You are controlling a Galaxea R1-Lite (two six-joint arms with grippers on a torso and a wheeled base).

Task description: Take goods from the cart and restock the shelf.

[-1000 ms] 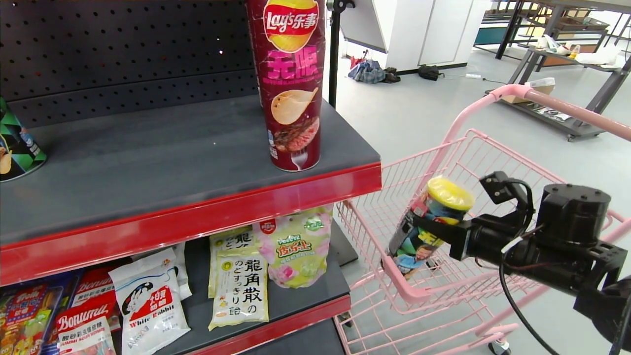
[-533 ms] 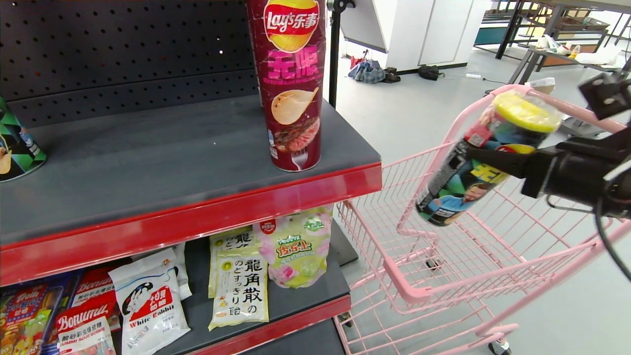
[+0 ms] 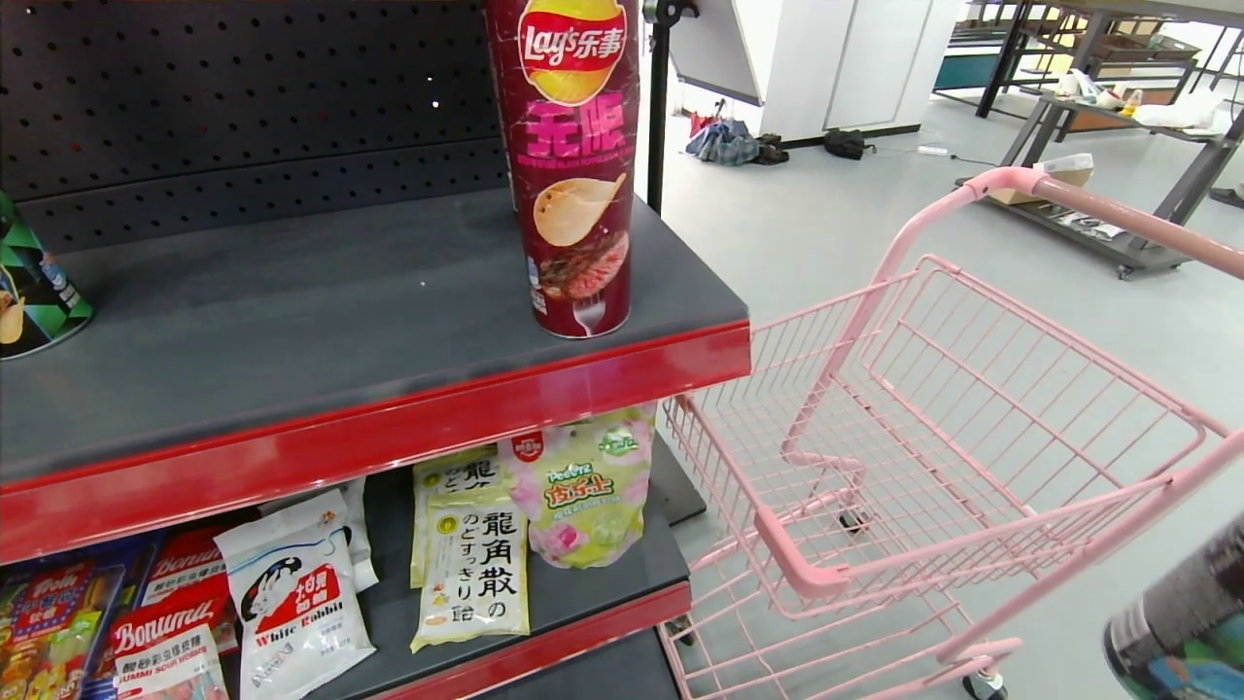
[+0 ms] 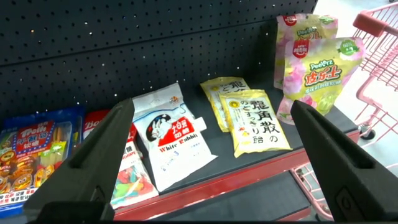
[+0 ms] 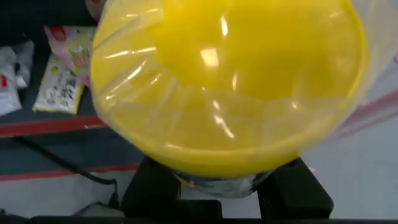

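**Restocking under way: one can is out of the cart and not yet on the shelf.**
Nearest, just outside the cart's front right corner, the right gripper has its jaws closed on the yellow-lidded can. The cart's basket looks empty, so this is probably the last item. Left of the cart, the left gripper hangs with jaws wide, holding nothing, facing the snack bags. Farther left and above, the upper shelf bears a tall red can with bare board beside it. Placing remains.

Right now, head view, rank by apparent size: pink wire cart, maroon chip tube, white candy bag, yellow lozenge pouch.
1. pink wire cart
2. maroon chip tube
3. white candy bag
4. yellow lozenge pouch
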